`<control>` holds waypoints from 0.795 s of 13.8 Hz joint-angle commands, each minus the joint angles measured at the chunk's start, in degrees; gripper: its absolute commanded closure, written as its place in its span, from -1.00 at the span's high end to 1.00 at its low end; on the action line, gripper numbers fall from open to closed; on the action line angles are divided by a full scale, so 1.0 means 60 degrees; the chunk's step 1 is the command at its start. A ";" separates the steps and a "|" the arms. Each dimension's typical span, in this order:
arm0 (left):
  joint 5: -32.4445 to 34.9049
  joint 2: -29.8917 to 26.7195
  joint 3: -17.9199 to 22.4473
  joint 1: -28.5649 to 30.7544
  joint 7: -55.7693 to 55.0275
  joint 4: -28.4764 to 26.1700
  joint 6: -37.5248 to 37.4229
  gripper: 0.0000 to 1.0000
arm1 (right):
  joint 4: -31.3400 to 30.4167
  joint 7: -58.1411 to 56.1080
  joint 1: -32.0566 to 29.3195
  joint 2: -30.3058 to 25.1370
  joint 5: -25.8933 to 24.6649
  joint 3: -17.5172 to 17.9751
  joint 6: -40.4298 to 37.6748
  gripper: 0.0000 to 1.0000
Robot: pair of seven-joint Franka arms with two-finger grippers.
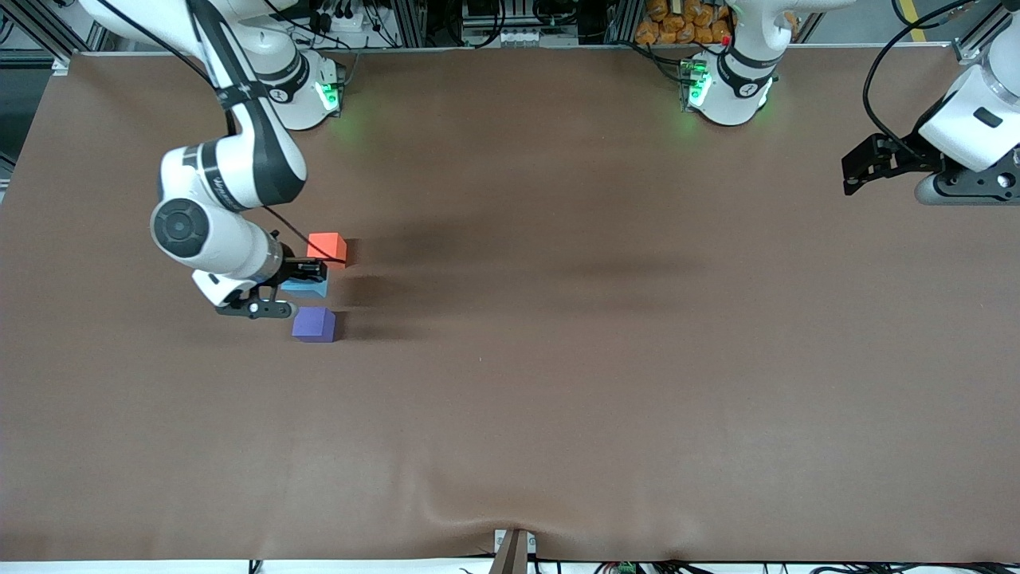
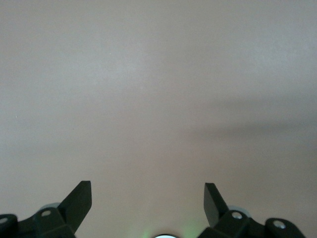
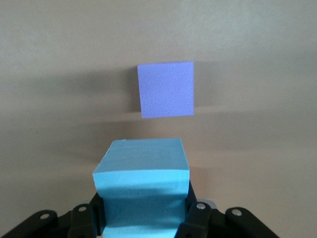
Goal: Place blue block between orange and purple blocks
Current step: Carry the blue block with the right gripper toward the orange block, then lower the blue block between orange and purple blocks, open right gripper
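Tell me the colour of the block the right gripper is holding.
Light blue; the block shows best in the right wrist view, clamped in the right gripper.

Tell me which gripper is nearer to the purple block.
Right. The right gripper is shut on the blue block right beside the purple block; the left gripper waits open at the left arm's end of the table.

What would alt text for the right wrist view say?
The right gripper is shut on a blue block, seen from just above. A purple block lies on the brown table, apart from the blue one.
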 commanded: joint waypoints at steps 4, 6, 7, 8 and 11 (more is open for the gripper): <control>-0.0202 0.0077 -0.0050 0.0205 0.0454 0.0574 -0.0357 1.00 | -0.1075 -0.0736 -0.0318 0.0034 0.0134 0.0103 0.1548 -1.00; -0.0275 0.0195 0.0009 0.0234 0.0293 0.0798 -0.0357 1.00 | -0.1075 -0.0929 -0.0539 0.0355 0.0148 0.0118 0.1853 -1.00; -0.0289 0.0195 0.0023 0.0263 0.0293 0.0798 -0.0386 1.00 | -0.1090 -0.0944 -0.0525 0.0444 0.0148 0.0118 0.1957 -1.00; -0.0290 0.0224 0.0023 0.0336 0.0307 0.0783 -0.0459 1.00 | -0.1090 -0.0944 -0.0481 0.0517 0.0148 0.0118 0.1972 -1.00; -0.0290 0.0254 0.0023 0.0337 0.0322 0.0739 -0.0489 1.00 | -0.1134 -0.0944 -0.0466 0.0796 0.0148 0.0133 0.2352 -1.00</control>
